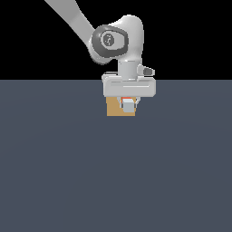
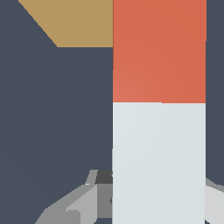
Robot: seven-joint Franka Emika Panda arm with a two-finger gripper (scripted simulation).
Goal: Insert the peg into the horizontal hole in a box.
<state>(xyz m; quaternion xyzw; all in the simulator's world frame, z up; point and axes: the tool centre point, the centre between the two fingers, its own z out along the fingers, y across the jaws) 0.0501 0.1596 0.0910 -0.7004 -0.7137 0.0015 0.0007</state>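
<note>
The tan box (image 1: 113, 108) sits on the grey floor, partly behind my gripper (image 1: 128, 105). The gripper is shut on the peg (image 1: 128, 106), whose white end faces the exterior camera with a sliver of red behind it. In the wrist view the peg (image 2: 159, 109) is an upright band right of the middle: white near the fingers (image 2: 83, 203), brick-red toward the box (image 2: 76, 22). The red end points toward the box and reaches it in the picture. The hole is hidden behind the peg and gripper.
A flat dark grey floor (image 1: 116, 181) spreads all around the box. The white arm (image 1: 113, 36) comes down from the exterior view's upper left. Nothing else stands on the floor.
</note>
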